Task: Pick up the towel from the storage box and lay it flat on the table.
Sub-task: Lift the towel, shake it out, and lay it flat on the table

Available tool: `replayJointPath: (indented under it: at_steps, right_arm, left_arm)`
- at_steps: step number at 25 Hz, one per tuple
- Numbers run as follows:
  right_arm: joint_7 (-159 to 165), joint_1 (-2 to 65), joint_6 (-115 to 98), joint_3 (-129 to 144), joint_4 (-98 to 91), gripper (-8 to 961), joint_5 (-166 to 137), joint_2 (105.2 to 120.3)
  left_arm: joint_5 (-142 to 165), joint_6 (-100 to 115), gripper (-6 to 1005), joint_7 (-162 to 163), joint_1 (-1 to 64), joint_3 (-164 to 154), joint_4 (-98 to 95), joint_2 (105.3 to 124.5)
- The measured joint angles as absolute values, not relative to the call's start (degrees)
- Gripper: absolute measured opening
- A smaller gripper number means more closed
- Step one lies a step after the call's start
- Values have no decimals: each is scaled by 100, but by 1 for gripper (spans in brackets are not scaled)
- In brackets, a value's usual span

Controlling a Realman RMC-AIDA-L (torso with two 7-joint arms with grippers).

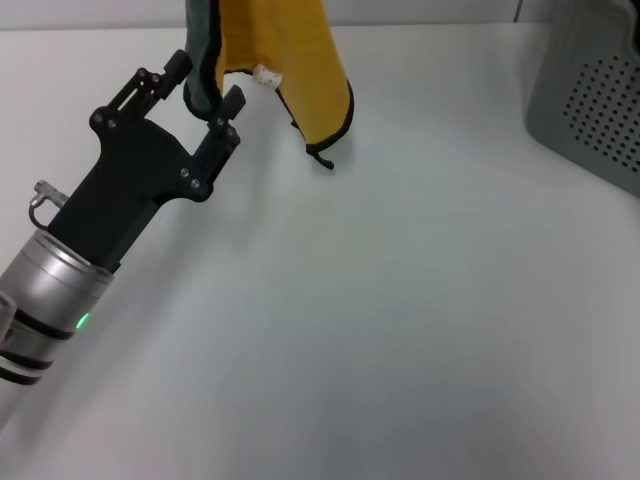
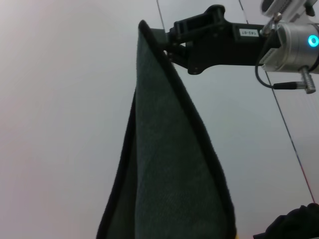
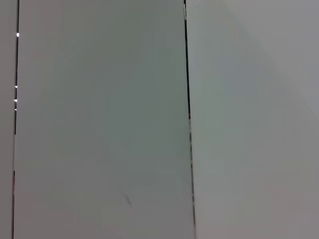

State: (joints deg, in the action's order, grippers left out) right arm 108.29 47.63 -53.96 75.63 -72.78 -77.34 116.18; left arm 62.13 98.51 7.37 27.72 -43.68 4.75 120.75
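Note:
The towel (image 1: 300, 70), mustard yellow with black edging and a white tag (image 1: 266, 75), hangs above the table (image 1: 380, 300) at the back, its lower corner near the tabletop. Its top runs out of the head view. In the left wrist view its dark back side (image 2: 169, 174) hangs from my right gripper (image 2: 162, 42), which is shut on its top corner. My left gripper (image 1: 205, 88) is at the towel's left hanging edge, its fingers apart with the dark edge between them. The storage box (image 1: 590, 90) stands at the right rear.
The grey perforated box takes up the table's far right corner. My left arm (image 1: 60, 270) reaches in from the lower left. The right wrist view shows only plain pale surfaces with a thin dark line.

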Motion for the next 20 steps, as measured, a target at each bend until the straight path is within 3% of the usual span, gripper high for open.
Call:
replayJointPath:
  at_steps: [5, 20]
  right_arm:
    - [10828, 4741, -5420, 7568, -7295, 15, -7707, 11618]
    - [10818, 4661, -5456, 7546, -7321, 16, -7628, 11609]
  left_arm:
    - [6195, 9785, 491, 738, 2772, -4355, 476, 12075]
    - [6198, 9742, 434, 946, 2779, -3951, 615, 12075]
